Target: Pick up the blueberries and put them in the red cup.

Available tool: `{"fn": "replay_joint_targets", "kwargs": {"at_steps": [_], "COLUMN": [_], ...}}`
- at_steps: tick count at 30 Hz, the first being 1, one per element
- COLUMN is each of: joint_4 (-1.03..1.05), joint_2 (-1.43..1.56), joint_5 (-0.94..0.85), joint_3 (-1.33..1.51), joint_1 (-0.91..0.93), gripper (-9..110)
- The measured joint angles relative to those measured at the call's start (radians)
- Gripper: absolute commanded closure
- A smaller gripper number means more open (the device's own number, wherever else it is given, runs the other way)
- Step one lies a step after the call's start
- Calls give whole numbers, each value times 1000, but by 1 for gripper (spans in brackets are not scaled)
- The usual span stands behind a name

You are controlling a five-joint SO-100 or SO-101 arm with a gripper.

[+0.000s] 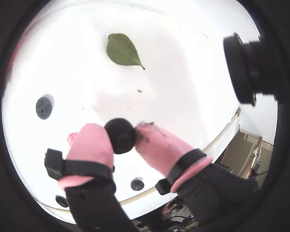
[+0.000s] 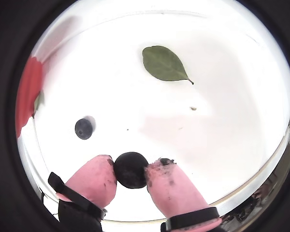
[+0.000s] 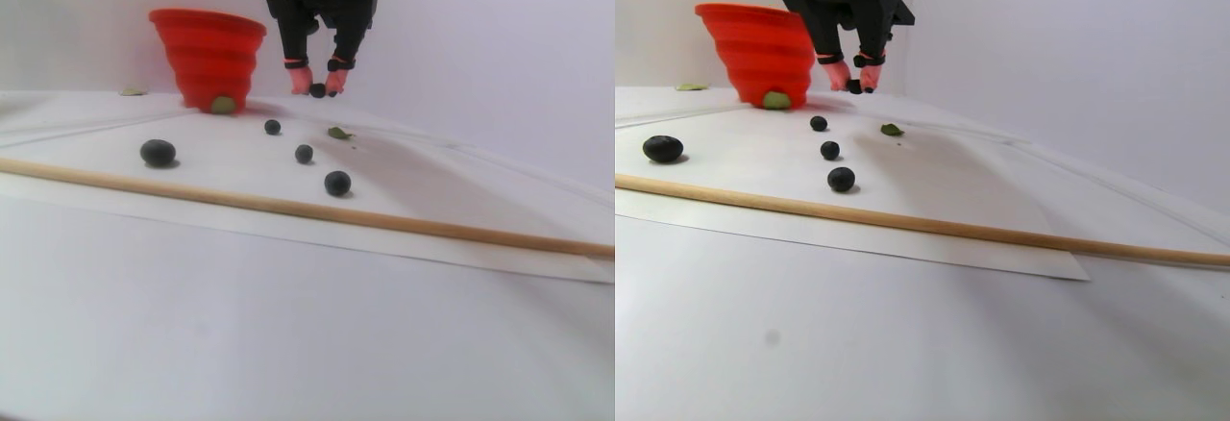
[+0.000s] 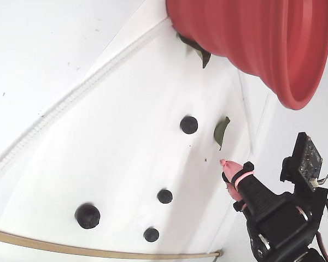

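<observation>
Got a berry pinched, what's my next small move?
Probably lift straight up, keeping the gripper shut: the blueberry sits clamped between both pink fingertips, low over the white sheet, and the red cup rim stands higher than it.

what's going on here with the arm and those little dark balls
The arm's hand is shut on one blueberry, pinched between its pink fingertips just above the white sheet, close to the red cup. Four more blueberries lie loose on the sheet, one larger than the rest. A green leaf lies nearby. No berry is visibly in the cup.
</observation>
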Motion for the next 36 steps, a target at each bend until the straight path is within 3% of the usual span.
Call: {"fn": "replay_joint_targets", "kwargs": {"at_steps": [36], "joint_4": [195], "joint_2": [318], "joint_5": [-161], "joint_3": [0], "joint_1": [-170], "gripper": [90]}}
